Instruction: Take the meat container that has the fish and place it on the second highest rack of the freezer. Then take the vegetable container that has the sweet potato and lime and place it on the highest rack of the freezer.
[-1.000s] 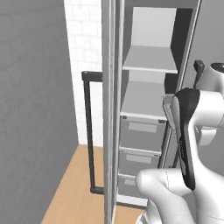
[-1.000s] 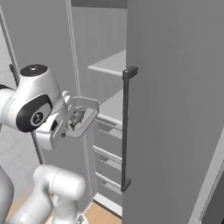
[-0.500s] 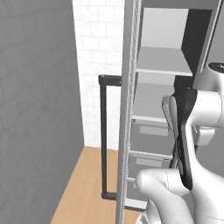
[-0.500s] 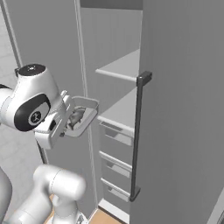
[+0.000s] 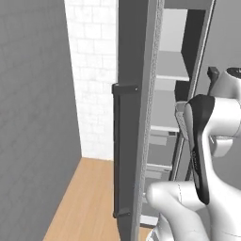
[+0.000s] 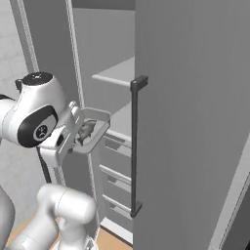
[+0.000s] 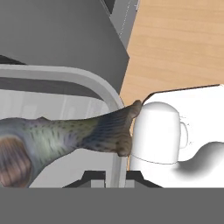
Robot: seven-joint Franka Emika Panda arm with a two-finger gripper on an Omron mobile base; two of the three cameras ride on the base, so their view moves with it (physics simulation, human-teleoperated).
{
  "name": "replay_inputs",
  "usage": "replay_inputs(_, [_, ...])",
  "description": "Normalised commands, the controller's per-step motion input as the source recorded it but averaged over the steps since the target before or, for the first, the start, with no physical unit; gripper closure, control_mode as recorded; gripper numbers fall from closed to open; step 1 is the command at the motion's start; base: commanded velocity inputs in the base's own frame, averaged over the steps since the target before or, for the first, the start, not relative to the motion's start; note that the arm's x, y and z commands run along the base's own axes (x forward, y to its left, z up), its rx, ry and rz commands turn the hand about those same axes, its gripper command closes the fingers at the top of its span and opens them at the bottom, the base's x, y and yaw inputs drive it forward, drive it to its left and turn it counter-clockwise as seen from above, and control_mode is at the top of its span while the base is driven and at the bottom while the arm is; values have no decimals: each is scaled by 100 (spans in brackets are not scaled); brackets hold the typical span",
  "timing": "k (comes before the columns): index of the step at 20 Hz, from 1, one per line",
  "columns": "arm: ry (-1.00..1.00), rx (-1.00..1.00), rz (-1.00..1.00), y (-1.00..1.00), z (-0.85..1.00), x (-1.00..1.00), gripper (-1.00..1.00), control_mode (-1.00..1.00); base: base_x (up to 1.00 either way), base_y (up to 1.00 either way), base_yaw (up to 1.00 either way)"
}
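Pinching the meat container [image 6: 93, 128] rim, tool [image 6: 73, 139] holds fish [image 6: 86, 131] level; freezer [image 6: 122, 127] shelves lie directly ahead.

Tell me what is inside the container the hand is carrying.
In the meat container lies the fish, speckled grey-green, its tail reaching over the tray rim in the hand view. Its head end runs off the picture's edge, and the tray floor beneath the fish is covered.

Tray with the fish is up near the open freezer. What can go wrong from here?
1. The jaws pinch the container only at its rim, so it may tilt or slip.
2. The fish has its tail over the rim and might slide out.
3. The freezer door edge and black handle stand close to the tray; a swing toward the shelves may clip them.
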Motion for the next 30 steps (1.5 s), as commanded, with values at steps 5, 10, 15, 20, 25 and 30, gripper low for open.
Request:
replay_inputs(5, [0, 0, 0, 0, 0, 0, 100, 100, -2, 58, 0])
replay_inputs(10, [0, 0, 0, 0, 0, 0, 100, 100, 0, 83, 2])
replay_inputs(15, [0, 0, 0, 0, 0, 0, 100, 100, -16, 14, -1])
replay_inputs(20, [0, 0, 0, 0, 0, 0, 100, 100, -41, -60, -10])
replay_inputs(25, [0, 0, 0, 0, 0, 0, 100, 100, -10, -29, -6])
replay_inputs(30, [0, 0, 0, 0, 0, 0, 100, 100, 48, 0, 0])
